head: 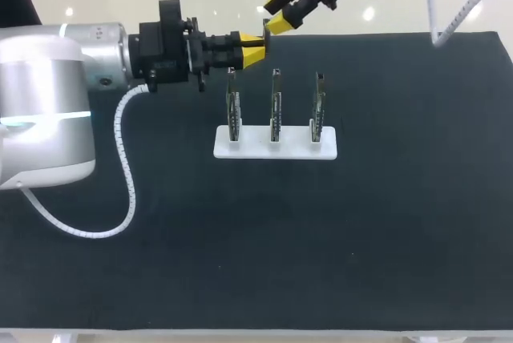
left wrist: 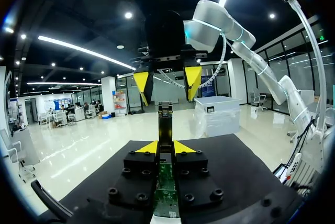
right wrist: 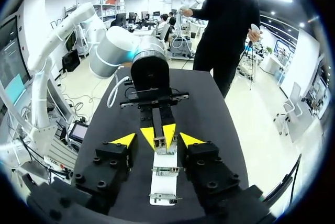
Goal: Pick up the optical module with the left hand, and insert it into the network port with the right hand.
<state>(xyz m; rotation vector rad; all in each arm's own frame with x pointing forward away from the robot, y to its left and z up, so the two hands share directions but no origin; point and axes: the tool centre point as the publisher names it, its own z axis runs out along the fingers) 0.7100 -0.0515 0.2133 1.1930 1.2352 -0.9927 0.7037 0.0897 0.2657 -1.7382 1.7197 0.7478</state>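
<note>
The optical module (head: 266,30) is a thin green board with a metal end, and it stands upright in my left gripper (head: 252,48), which is shut on it above the table's far part. In the left wrist view the module (left wrist: 166,124) stands up from between my left gripper's (left wrist: 166,147) yellow tips. My right gripper (head: 280,8) comes in from the far side and faces the left one. In its own view the right gripper (right wrist: 157,140) stands open, its tips on either side of the module's free end (right wrist: 160,145) with a gap on each side. No network port shows.
A white rack (head: 275,151) stands on the black table (head: 385,223) just in front of and below the grippers, holding three upright boards. It also lies under the right gripper as the rack (right wrist: 163,187). My left arm's white cable (head: 124,175) loops over the table at the left.
</note>
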